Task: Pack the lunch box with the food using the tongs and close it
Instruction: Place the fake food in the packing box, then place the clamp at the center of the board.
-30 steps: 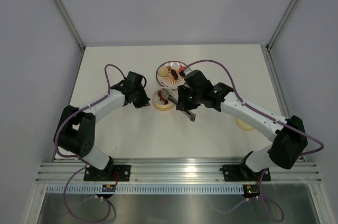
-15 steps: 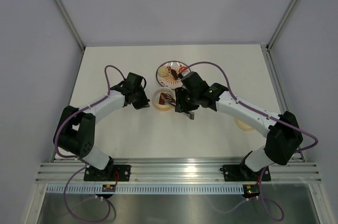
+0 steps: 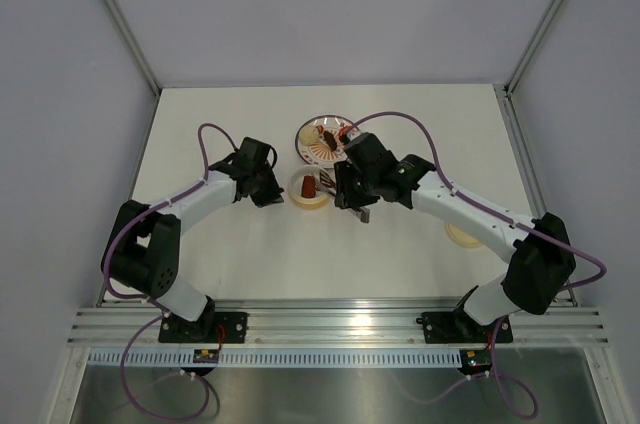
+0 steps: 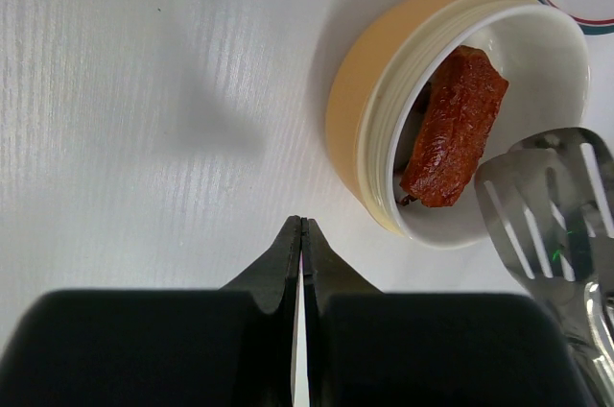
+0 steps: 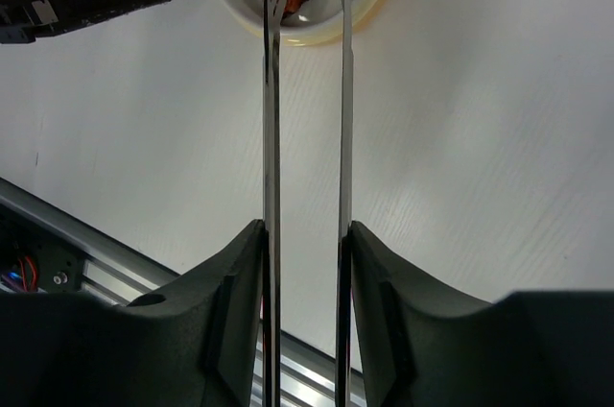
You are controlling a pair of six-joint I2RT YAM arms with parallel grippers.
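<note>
right end effector (image 5: 305,230) grips tongs (image 5: 271,138), tips over lunch box (image 5: 372,6) (brown food (image 4: 451,129) inside).

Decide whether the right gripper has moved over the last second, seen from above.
Yes. The right gripper, holding the tongs, has edged slightly closer to the patterned plate, which stayed put.
</note>
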